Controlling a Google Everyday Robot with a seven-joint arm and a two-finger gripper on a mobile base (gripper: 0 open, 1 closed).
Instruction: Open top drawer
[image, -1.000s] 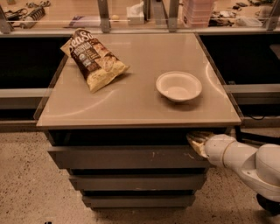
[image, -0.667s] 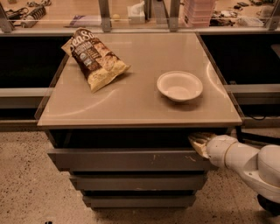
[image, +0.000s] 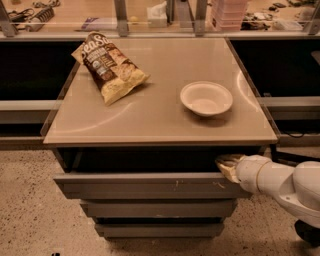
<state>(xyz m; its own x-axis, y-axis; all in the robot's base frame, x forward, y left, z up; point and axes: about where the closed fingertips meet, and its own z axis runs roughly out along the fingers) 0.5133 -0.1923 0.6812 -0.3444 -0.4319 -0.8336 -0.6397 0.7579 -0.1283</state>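
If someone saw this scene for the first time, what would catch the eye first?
The end effector, reaching in from the right, sits at the right end of the top drawer, which stands partly open and shows a dark inside under the tabletop. On the tabletop, a chip bag lies at the back left and a white bowl sits to the right.

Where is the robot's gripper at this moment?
In the camera view, the gripper sits at the right end of the top drawer, at its upper edge, just under the tabletop.
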